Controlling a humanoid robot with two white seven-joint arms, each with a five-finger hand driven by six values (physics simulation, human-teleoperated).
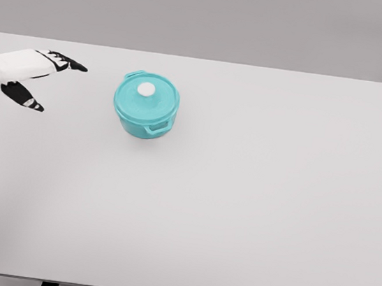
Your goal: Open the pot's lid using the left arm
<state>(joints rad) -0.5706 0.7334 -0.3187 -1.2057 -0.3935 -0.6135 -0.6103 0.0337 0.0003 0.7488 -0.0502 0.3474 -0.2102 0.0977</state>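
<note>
**Reaching for the lid, with the gap not yet closed**

Looking down from my head camera, I see the left hand (pixel 34 74) come in from the left edge of the white table (pixel 238 213), held out flat toward the pot (pixel 146 105). Its dark-tipped fingers (pixel 73 65) are spread and relaxed, the thumb splayed below them, and they hold nothing. The hand is near the pot but clearly apart from it, with bare tabletop between the fingertips and the teal wall.

The pot stands upright on the left half of the table, toward the far edge. Its lid (pixel 148 94) sits squarely on the rim, closed, with a small white knob (pixel 146 90) at its centre. One side handle (pixel 158 128) faces the near right and another shows at the far left.

I judge this to be the approach step: nothing has been grasped and the lid is not yet lifted. The next move calls for the hand to travel right and rise over the lid, then bring the fingertips down around the knob and pinch it before lifting straight up. The knob is small, so a sideways nudge could push the whole pot along the smooth surface instead.

What is inside the pot I cannot tell, as the lid hides it. The right arm is out of sight.
</note>
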